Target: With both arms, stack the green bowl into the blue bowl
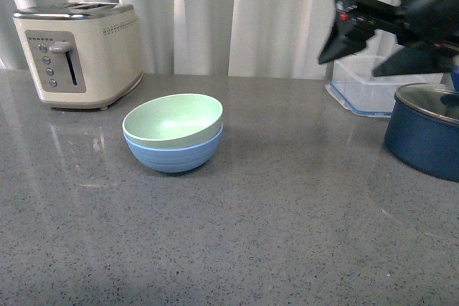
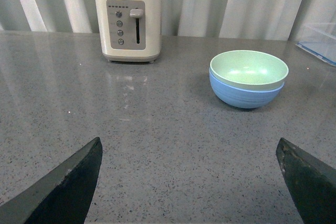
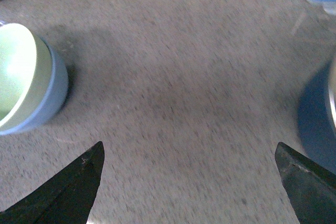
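The green bowl sits nested inside the blue bowl on the grey counter, left of centre. Both also show in the left wrist view, green bowl in blue bowl, and at the edge of the right wrist view, green bowl in blue bowl. My right gripper hangs high at the upper right, open and empty, well away from the bowls. In its own view the right gripper is wide open over bare counter. My left gripper is wide open and empty, short of the bowls; the left arm is out of the front view.
A cream toaster stands at the back left. A dark navy pot with glass lid stands at the right edge, with a clear plastic container behind it. White curtains hang behind the counter.
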You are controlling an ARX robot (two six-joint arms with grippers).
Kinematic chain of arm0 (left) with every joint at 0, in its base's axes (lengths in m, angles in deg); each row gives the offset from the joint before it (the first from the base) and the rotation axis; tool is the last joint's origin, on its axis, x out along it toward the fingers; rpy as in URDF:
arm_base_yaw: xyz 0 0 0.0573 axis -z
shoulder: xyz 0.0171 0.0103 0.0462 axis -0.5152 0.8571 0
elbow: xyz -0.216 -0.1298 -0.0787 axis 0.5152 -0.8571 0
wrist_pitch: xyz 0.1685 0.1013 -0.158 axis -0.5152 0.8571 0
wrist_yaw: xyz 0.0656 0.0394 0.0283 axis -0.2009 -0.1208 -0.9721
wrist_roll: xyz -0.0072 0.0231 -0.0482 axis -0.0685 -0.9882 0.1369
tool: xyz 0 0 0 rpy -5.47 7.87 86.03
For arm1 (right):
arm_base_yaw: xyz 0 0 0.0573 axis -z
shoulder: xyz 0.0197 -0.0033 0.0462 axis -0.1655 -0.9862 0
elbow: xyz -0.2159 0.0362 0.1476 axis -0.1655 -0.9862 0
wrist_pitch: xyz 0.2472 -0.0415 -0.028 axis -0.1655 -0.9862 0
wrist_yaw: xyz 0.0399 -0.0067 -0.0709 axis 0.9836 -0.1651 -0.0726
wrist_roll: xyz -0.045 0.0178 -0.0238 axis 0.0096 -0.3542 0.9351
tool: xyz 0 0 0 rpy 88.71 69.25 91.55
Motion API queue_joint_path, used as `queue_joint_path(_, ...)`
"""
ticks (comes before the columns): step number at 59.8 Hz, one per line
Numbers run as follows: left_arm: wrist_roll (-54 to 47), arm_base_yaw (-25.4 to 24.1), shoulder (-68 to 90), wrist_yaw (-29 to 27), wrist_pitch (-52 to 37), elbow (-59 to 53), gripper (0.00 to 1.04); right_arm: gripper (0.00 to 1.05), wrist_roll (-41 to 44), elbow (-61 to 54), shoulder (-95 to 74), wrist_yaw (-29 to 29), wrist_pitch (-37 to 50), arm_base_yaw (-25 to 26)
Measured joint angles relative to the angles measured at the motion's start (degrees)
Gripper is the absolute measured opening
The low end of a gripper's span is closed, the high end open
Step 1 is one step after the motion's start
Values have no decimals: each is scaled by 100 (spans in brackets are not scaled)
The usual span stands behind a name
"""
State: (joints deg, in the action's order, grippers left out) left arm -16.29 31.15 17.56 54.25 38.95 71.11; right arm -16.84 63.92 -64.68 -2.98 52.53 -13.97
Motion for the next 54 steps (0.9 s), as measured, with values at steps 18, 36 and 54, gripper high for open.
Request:
queue_joint_path(18,0,0,0,-2,0,0,98,95,103,-2726,2385,-258,-125,721)
queue_joint_path(36,0,0,0,-4,0,0,98,66,299,-5097,3136,-1694,4924,463)
queue_joint_path(54,0,0,0,-2,0,0,98,2,352,-6594,4330,-1738,6430,452)
